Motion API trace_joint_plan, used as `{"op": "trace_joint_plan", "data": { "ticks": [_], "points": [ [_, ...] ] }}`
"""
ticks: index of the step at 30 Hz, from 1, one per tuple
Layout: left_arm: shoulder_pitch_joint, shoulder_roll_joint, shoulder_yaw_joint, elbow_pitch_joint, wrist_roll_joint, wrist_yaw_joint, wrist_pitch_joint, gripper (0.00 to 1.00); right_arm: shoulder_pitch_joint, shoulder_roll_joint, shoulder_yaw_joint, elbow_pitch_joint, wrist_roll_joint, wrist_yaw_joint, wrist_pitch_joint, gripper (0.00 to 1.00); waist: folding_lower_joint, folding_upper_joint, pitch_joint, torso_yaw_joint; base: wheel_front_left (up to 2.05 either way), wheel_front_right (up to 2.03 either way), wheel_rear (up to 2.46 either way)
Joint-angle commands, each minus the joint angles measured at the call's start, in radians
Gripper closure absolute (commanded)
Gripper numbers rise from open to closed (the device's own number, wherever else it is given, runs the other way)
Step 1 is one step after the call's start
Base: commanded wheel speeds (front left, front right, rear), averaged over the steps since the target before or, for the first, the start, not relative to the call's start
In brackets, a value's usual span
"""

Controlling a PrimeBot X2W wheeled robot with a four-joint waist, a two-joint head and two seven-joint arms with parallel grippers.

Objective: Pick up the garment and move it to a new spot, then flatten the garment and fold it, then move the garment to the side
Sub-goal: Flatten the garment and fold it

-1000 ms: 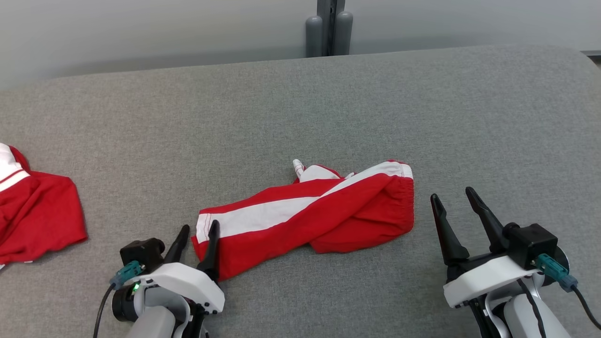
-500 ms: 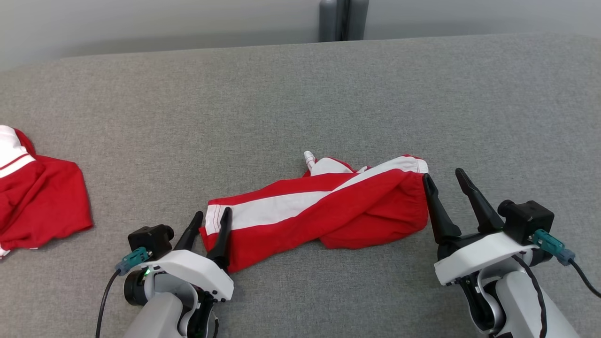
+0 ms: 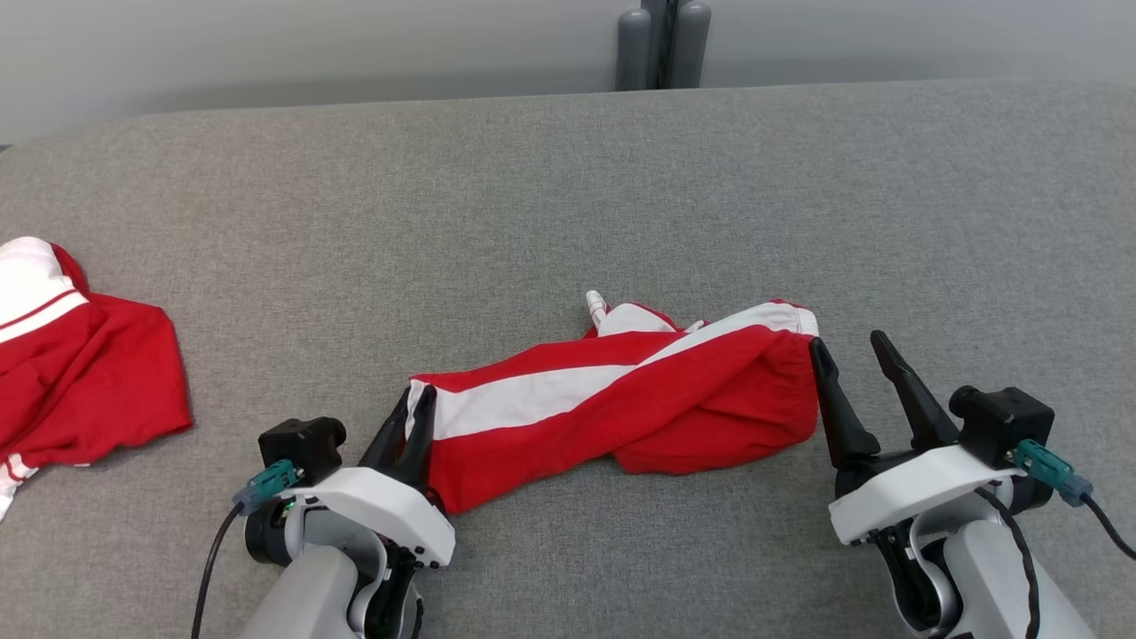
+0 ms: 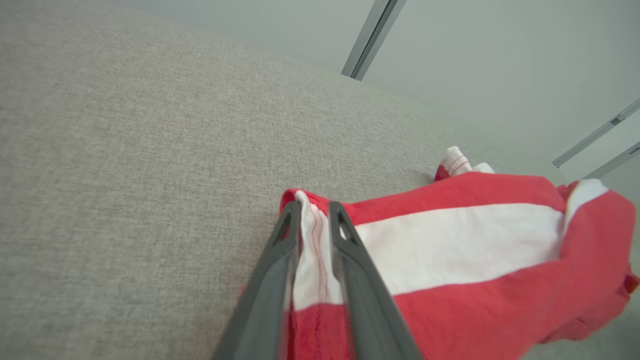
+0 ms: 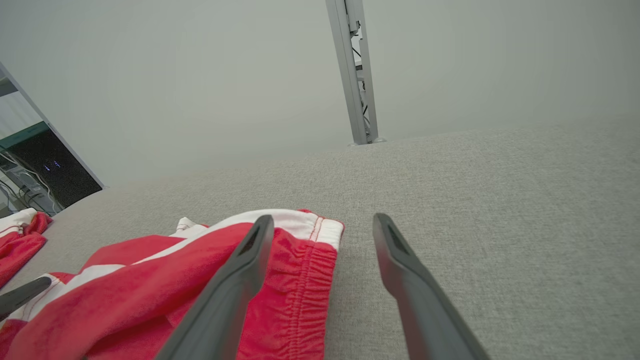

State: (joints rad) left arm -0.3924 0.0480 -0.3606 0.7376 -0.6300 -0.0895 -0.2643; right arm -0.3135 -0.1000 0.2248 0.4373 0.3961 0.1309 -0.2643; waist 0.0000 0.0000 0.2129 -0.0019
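Note:
The garment [image 3: 621, 399], red shorts with a white side stripe, lies crumpled across the middle of the grey cloth surface [image 3: 568, 195]. My left gripper [image 3: 415, 397] is shut on its left hem corner. In the left wrist view the fingers [image 4: 280, 260] pinch the white striped hem of the garment [image 4: 475, 245]. My right gripper [image 3: 846, 340] stands open at the elastic waistband end, its left finger [image 5: 240, 270] over the red gathered edge of the garment [image 5: 125, 295] and its right finger over bare surface.
A second red and white garment [image 3: 80, 373] lies at the far left edge, also seen in the right wrist view as a red heap [image 5: 20, 240]. Two grey posts [image 3: 664, 44] rise behind the far edge of the surface.
My left gripper's fingers have closed from open onto the garment's hem corner. My right gripper came forward to the waistband end a second ago and has stayed open. The head camera shifted slightly.

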Motion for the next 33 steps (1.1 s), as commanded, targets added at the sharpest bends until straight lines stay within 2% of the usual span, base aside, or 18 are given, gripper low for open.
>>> {"op": "trace_joint_plan", "data": {
  "ticks": [1,13,23,30,31,33],
  "points": [
    [0.008,0.005,-0.001,0.005,0.011,0.005,0.000,1.00,0.004,-0.002,-0.004,0.004,0.007,0.000,0.000,0.00,0.0000,0.0000,-0.001,0.001,0.00,0.00,0.00],
    [0.012,0.004,0.001,0.001,0.027,0.007,0.000,1.00,-0.049,0.003,0.024,0.066,0.106,0.000,0.000,0.00,0.0000,0.0000,-0.001,0.018,0.00,0.00,0.00],
    [0.017,0.005,0.003,-0.018,0.042,0.009,0.000,1.00,-0.102,0.013,0.065,0.160,0.310,0.000,0.000,0.00,0.0000,0.0000,0.004,0.026,0.00,0.00,0.00],
    [0.018,0.005,0.007,-0.027,0.050,0.012,0.000,1.00,-0.152,-0.015,0.131,0.202,0.424,0.000,0.000,0.00,0.0000,0.0000,0.014,0.033,0.00,0.00,0.00],
    [0.018,0.005,0.008,-0.028,0.051,0.011,0.000,1.00,-0.155,-0.018,0.134,0.202,0.437,0.000,0.000,0.02,0.0000,0.0000,0.015,0.034,0.00,0.00,0.00],
    [0.020,0.004,0.010,-0.030,0.052,0.012,0.000,1.00,-0.158,-0.024,0.142,0.206,0.457,0.000,0.000,0.15,0.0000,0.0000,0.016,0.035,0.00,0.00,0.00]
  ]
}}
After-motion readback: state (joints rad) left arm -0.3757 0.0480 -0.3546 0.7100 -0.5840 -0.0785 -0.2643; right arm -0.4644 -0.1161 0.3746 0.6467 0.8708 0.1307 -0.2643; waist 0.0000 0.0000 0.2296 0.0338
